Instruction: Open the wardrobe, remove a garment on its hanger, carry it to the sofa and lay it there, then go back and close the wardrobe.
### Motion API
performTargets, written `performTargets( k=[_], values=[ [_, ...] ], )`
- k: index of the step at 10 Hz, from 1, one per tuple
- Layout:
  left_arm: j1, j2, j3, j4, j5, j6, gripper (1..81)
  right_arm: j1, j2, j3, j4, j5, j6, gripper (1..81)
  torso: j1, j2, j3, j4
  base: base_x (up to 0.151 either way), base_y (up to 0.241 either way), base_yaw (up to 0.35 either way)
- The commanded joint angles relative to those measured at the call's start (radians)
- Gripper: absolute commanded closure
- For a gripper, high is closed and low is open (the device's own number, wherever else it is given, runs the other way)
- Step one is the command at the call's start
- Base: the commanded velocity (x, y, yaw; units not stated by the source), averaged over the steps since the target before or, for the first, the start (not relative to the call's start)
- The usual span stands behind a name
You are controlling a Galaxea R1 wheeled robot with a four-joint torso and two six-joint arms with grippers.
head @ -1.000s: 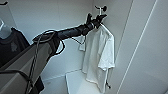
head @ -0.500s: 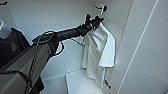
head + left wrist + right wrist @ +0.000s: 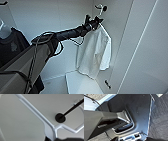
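Note:
The wardrobe (image 3: 50, 22) stands open, its white interior in front of me. The garment (image 3: 93, 52), a white T-shirt, hangs inside on its pale hanger (image 3: 99, 8), whose hook sits over a black rod (image 3: 104, 8). My left arm reaches up into the wardrobe and my left gripper (image 3: 95, 22) is shut on the hanger just below the hook, at the shirt's collar. In the left wrist view the hanger (image 3: 37, 114) runs close past the camera, with the black rod (image 3: 73, 109) and its round end cap (image 3: 60, 117) behind it.
A black garment (image 3: 12, 46) hangs at the left of the wardrobe. A white raised shelf (image 3: 80, 85) lies under the T-shirt. The open white door (image 3: 150, 50) stands at the right. The right wrist view shows my own base (image 3: 125, 122) and grey carpet (image 3: 160, 121).
My left gripper has closed on the hanger below its hook. The T-shirt has shifted slightly. The arm has stayed in about the same place.

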Motion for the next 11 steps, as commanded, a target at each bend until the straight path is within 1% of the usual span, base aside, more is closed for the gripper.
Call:
performTargets(
  k=[1,2,3,4,5,6,9,10,11],
  values=[
    [-0.293,-0.039,0.038,0.02,-0.04,0.018,81.1,0.029,0.0,0.01,0.013,-0.063,0.002,1.0,0.0,0.0,0.0,0.0,0.0,0.0,0.0],
    [-0.304,-0.059,0.058,0.032,-0.034,0.018,81.1,0.032,0.0,0.01,0.012,-0.062,0.002,1.0,0.0,0.0,0.0,0.074,0.0,0.0,0.0],
    [-0.311,-0.077,0.083,0.046,-0.02,0.016,81.1,0.032,-0.001,0.01,0.01,-0.06,0.002,1.0,0.0,0.0,0.0,0.1,0.0,0.0,0.0],
    [-0.313,-0.111,0.127,0.051,0.003,0.016,81.1,0.033,-0.005,0.01,0.01,-0.051,0.002,1.0,0.0,0.0,0.0,0.112,0.0,0.0,0.0],
    [-0.31,-0.132,0.146,0.072,0.01,0.016,81.1,0.033,-0.008,0.01,0.009,-0.048,0.002,1.0,0.0,0.0,0.0,0.14,0.0,0.0,0.0],
    [-0.307,-0.155,0.172,0.084,0.047,0.016,81.1,0.038,-0.008,0.01,0.007,-0.048,0.002,1.0,0.0,0.0,0.0,0.174,0.0,0.0,0.0],
    [-0.288,-0.179,0.212,0.135,0.11,0.018,81.1,0.046,-0.008,0.01,0.006,-0.048,0.002,1.0,0.0,0.0,0.0,0.276,0.0,0.0,0.0],
    [-0.284,-0.177,0.216,0.152,0.124,0.018,81.1,0.046,-0.009,0.01,0.006,-0.047,0.002,1.0,0.0,0.0,0.0,0.283,0.0,0.0,0.0],
    [-0.284,-0.171,0.221,0.169,0.152,0.018,81.1,0.046,-0.011,0.007,0.01,-0.034,0.002,1.0,0.0,0.0,0.0,0.248,0.0,0.0,0.0]
  ],
)
